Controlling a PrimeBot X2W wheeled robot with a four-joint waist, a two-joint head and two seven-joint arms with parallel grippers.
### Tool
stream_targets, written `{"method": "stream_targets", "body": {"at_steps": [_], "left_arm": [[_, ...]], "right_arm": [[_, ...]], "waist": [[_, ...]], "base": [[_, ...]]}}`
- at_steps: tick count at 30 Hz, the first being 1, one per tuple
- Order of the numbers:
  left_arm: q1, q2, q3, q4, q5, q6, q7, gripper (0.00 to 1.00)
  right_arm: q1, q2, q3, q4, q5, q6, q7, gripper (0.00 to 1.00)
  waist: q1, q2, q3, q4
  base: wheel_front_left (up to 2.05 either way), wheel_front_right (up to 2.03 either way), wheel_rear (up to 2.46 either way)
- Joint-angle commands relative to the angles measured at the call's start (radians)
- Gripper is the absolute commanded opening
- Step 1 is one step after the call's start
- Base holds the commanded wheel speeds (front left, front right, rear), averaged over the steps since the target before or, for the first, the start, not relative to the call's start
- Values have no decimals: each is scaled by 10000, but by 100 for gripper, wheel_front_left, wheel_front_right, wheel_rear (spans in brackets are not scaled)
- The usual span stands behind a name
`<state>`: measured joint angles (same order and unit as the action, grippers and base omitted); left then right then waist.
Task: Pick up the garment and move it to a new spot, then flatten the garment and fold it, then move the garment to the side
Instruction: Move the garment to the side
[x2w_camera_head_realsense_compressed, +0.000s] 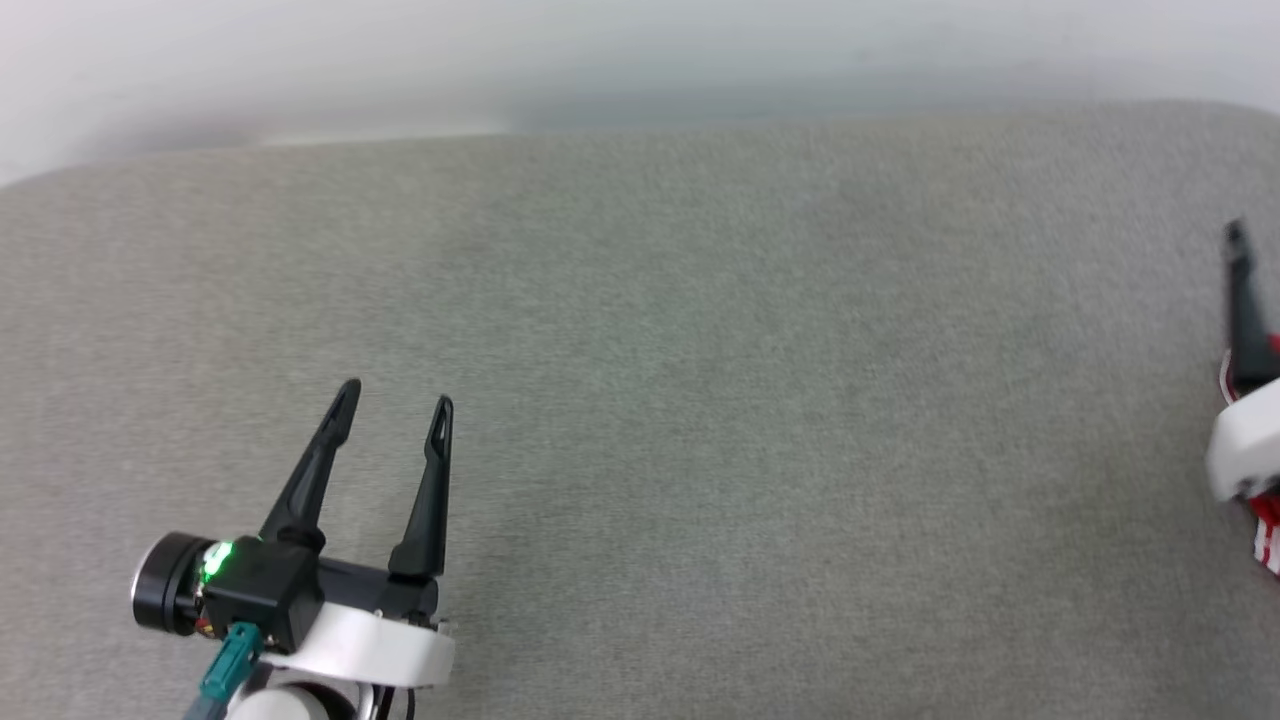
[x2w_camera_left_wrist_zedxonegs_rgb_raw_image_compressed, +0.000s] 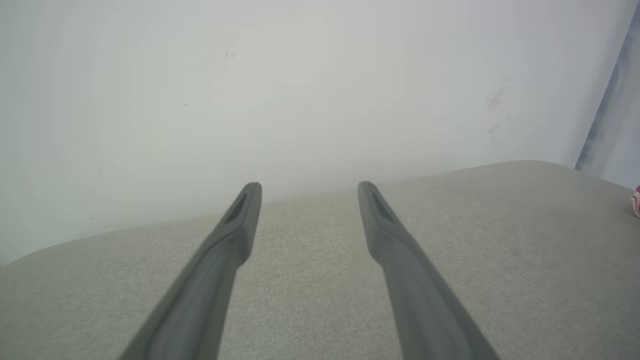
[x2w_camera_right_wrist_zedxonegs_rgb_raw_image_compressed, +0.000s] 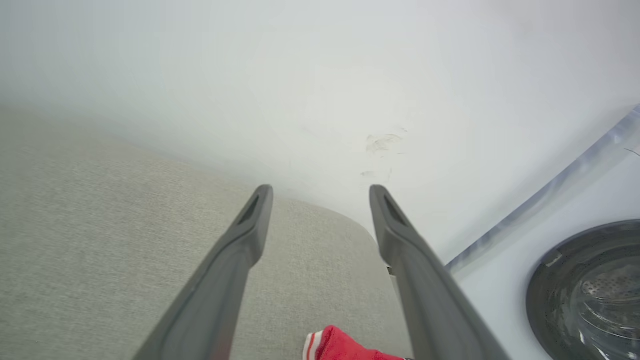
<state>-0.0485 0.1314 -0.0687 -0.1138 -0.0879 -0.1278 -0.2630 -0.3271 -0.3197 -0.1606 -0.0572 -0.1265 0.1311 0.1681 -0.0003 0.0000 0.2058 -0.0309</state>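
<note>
On my left gripper I see two long, tapering matte-black fingers, each with a narrow slot near the tip. Behind them sits a black block with a green light, a black cylinder beside it, a teal tab underneath and a glossy white wrist shell. My right gripper has matching slotted fingers.

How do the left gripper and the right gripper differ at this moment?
The left gripper hangs over the grey fabric surface, no cloth under it; the right gripper is at that surface's right end, with the garment lying beneath its fingers' base. In the head view the left gripper sits lower left, the right gripper at the right edge. Both are open, holding nothing.
</note>
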Motion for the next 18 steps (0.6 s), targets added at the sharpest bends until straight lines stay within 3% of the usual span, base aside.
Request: {"method": "stream_targets", "body": {"at_steps": [1,4,8,18], "left_arm": [[220,-40,46,75,66,28,-20,100],[510,-164,127,287,38,14,-20,100],[736,-280,164,493,-15,-1,-20,100],[1102,-560,350,967,-224,-15,-20,100]], "right_arm": [[382,366,50,-196,118,-9,-226,100],[1378,1255,195,-645,497,-9,-959,100],[2239,1918,203,-685,888,-7,-1604,100],[3136,2584,256,682,1626,-7,-3163,100]], "waist": [[3,0,-507,414],[3,0,-815,693],[3,0,-1072,901],[3,0,-1500,1066]], "base": [[0,0,0],[0,0,0],[0,0,0],[0,0,0]]}}
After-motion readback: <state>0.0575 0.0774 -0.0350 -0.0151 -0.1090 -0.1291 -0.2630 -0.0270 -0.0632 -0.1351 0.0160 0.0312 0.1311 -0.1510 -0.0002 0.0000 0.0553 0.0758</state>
